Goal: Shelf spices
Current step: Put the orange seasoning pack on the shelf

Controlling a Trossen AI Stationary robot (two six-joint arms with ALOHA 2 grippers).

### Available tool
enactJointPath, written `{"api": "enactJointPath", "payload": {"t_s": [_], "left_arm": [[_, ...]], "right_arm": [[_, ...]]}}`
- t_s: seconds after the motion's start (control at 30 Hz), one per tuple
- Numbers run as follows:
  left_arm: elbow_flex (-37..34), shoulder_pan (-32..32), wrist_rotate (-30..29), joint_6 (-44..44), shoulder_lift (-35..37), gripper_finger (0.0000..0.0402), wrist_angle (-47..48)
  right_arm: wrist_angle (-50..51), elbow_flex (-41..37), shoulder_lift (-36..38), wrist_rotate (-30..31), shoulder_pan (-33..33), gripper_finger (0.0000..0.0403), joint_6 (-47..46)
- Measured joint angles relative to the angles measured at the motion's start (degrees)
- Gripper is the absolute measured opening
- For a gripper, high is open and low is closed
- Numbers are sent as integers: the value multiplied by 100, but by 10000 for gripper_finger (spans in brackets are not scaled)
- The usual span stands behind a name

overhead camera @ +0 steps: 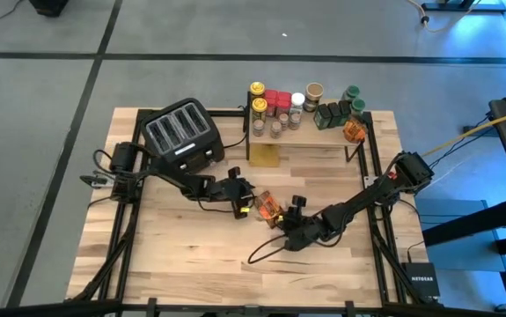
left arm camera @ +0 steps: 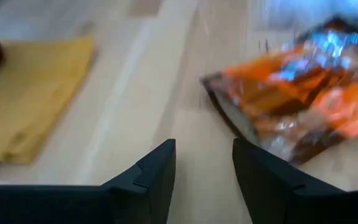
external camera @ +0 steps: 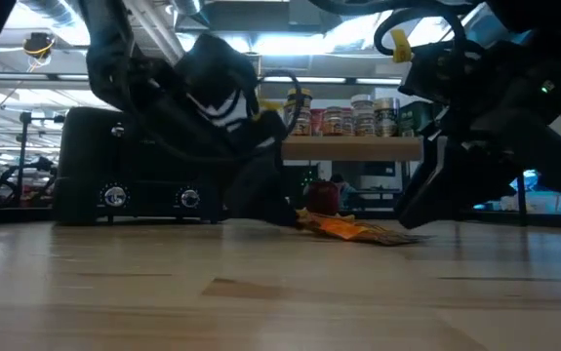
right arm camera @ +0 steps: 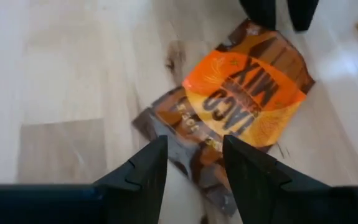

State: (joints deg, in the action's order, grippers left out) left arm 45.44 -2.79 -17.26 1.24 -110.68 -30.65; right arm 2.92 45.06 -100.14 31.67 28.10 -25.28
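One orange-brown foil packet lies flat on the table's middle. In the right wrist view it is orange in the middle with brown ends [right arm camera: 179,124]. My left gripper [overhead camera: 245,195] stands open just left of it, low over the wood, with the packet [left arm camera: 297,102] off to one side of its fingers. My right gripper [overhead camera: 293,214] is open on its right, its fingers [right arm camera: 150,168] standing over the packet's near edge. The shelf [overhead camera: 310,141] at the far side carries many spice jars [overhead camera: 283,104].
A black toaster [overhead camera: 180,134] stands at the far left. A flat yellow packet [overhead camera: 264,156] lies under the shelf's left end. An orange packet [overhead camera: 353,132] sits by the shelf's right leg. A dark red round thing [external camera: 324,195] shows behind the packet.
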Motion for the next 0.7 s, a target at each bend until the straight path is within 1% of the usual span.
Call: {"api": "enactJointPath", "payload": {"t_s": [0.07, 0.13, 0.3, 0.4, 0.5, 0.6, 0.7], "left_arm": [[10, 35, 96, 21, -109, 153, -34], [18, 59, 154, 30, -176, 153, -92], [24, 51, 158, 28, -209, 153, -65], [10, 4, 167, -44, 30, 153, 201], [-2, -77, 138, -176, 473, 153, 488], [16, -137, 130, -131, 779, 153, 496], [6, -192, 327, -176, 682, 153, 419]], "right_arm": [[-5, 0, 2, -223, 0, 161, 10], [30, 0, 2, -413, 0, 161, 296], [114, 26, 2, -296, 7, 161, 750], [504, 251, 2, -288, 7, 161, 787], [1124, 522, 2, -306, 7, 163, 645], [1445, 716, 2, -275, 7, 180, 582], [1508, 713, 4, -230, 4, 209, 612]]}}
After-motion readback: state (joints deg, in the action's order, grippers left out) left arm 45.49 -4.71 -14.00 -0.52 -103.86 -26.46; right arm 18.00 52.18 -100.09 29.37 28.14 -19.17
